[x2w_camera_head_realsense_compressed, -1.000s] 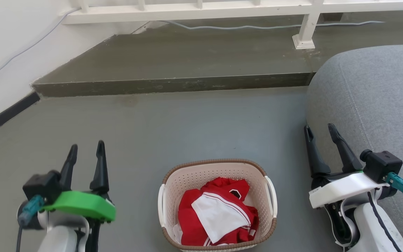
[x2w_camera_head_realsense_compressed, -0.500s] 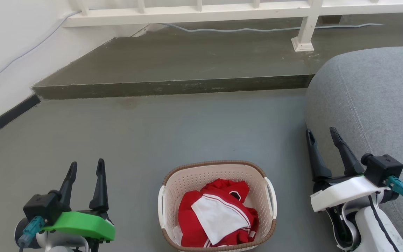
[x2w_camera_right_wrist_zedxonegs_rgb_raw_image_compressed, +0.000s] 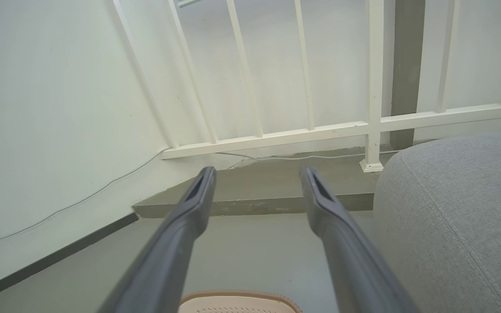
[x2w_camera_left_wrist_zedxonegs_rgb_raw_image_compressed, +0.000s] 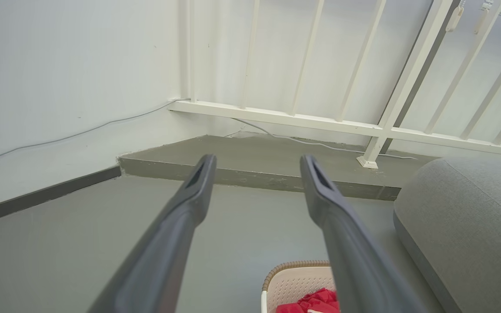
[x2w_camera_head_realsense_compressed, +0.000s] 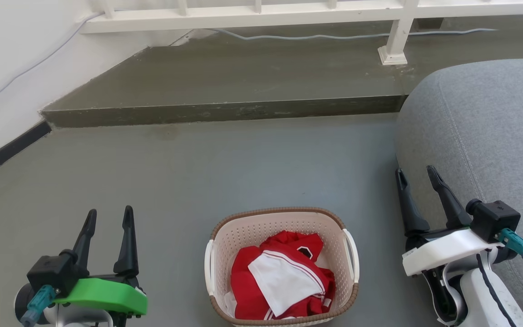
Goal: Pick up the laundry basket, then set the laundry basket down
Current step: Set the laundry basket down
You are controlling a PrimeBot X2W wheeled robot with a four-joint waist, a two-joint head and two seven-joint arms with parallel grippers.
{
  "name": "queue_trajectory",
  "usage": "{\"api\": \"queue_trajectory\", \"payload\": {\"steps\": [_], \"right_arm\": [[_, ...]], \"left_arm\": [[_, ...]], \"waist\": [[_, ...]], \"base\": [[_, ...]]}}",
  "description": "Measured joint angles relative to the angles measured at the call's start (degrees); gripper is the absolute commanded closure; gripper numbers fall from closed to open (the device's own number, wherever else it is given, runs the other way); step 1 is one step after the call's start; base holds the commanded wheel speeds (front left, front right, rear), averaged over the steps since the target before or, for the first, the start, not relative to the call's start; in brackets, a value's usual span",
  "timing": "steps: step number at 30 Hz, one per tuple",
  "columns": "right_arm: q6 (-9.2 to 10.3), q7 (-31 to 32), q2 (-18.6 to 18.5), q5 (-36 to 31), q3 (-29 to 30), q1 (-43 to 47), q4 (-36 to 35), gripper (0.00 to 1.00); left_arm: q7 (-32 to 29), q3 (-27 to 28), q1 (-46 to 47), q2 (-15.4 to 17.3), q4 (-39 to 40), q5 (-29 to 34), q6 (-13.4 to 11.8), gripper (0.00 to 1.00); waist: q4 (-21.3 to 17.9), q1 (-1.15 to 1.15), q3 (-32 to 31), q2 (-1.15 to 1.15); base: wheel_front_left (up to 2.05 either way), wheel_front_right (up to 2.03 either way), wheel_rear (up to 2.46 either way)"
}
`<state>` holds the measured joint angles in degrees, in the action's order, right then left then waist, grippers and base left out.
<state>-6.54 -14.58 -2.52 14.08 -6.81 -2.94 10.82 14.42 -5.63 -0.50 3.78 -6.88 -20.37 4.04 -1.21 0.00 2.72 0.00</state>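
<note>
The laundry basket sits on the grey floor at the bottom middle of the head view, cream with a brown rim, white side handles and red and white clothes inside. My left gripper stands open to the basket's left, holding nothing. On the other side, my right gripper is open and apart from the basket, close to the grey sofa. The left wrist view catches the laundry basket's rim low between my left gripper's fingers. A sliver of the laundry basket's rim shows at the bottom of the right wrist view.
A grey sofa fills the right side, next to my right arm. A raised concrete step crosses the floor ahead, with a white railing and a cable behind it. A white wall with dark skirting runs along the left.
My left gripper has dropped lower and slightly left in the head view. The right gripper has barely moved. The basket has stayed where it was.
</note>
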Motion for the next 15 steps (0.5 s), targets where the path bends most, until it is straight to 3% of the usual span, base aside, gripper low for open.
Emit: {"api": "queue_trajectory", "payload": {"steps": [15], "right_arm": [[0.0,-0.01,0.01,0.01,0.04,-0.01,0.1,0.0]], "left_arm": [[0.0,0.62,-0.87,-0.87,0.55,0.53,1.0,0.0]], "waist": [[-0.17,0.0,0.48,0.0]], "base": [[0.0,0.0,0.0]]}}
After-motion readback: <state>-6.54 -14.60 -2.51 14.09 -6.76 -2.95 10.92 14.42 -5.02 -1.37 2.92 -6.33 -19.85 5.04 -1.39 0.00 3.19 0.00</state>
